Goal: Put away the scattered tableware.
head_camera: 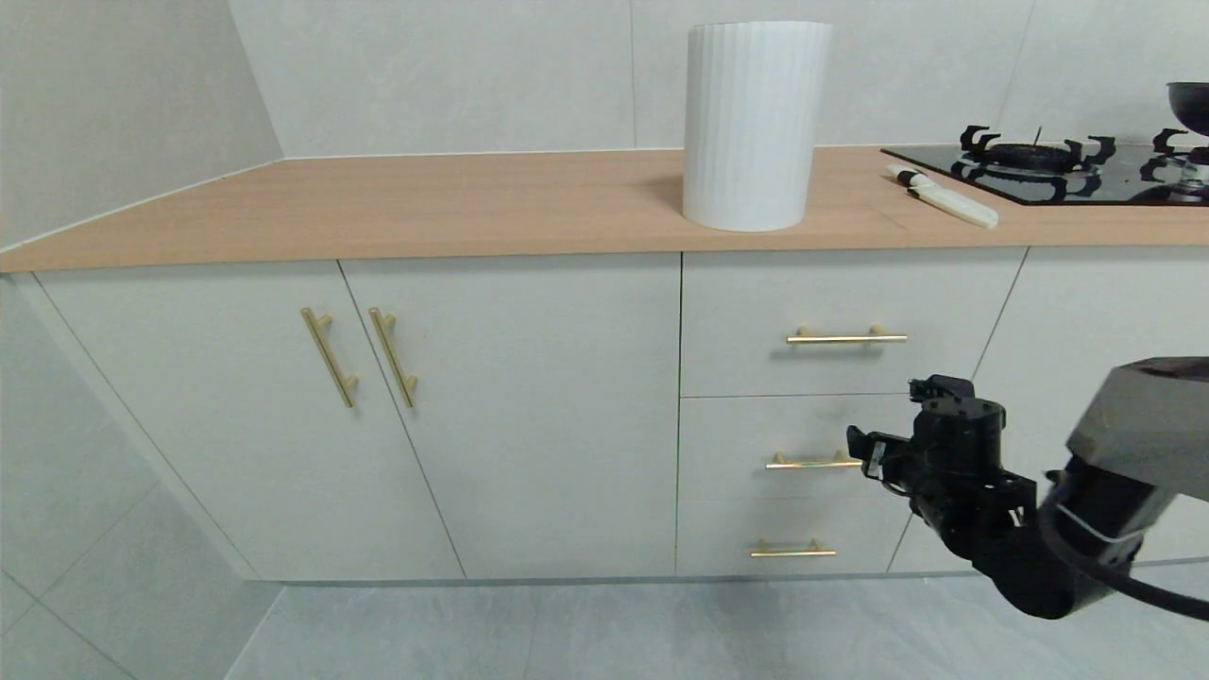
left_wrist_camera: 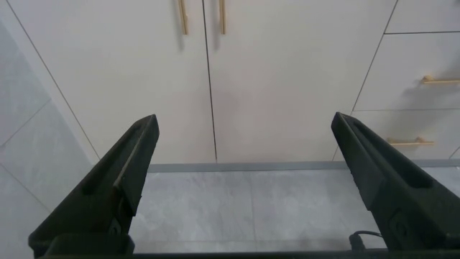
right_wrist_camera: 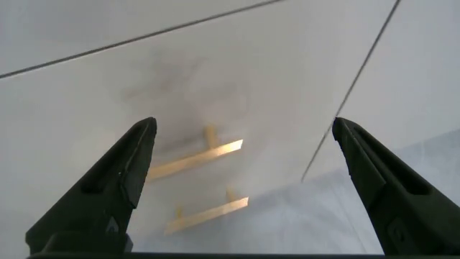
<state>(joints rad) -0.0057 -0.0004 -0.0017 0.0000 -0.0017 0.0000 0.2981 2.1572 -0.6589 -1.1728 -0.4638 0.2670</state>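
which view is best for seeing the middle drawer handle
The head view: the middle drawer handle shows nearly whole, with the right gripper by its right end. The right wrist view shows it closer but slanted. The left wrist view has two drawer handles, one cut off; which they are is unclear.

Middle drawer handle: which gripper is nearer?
Right. The right gripper sits open by the right end of the middle drawer handle; the left gripper faces the cabinet doors, farther left.
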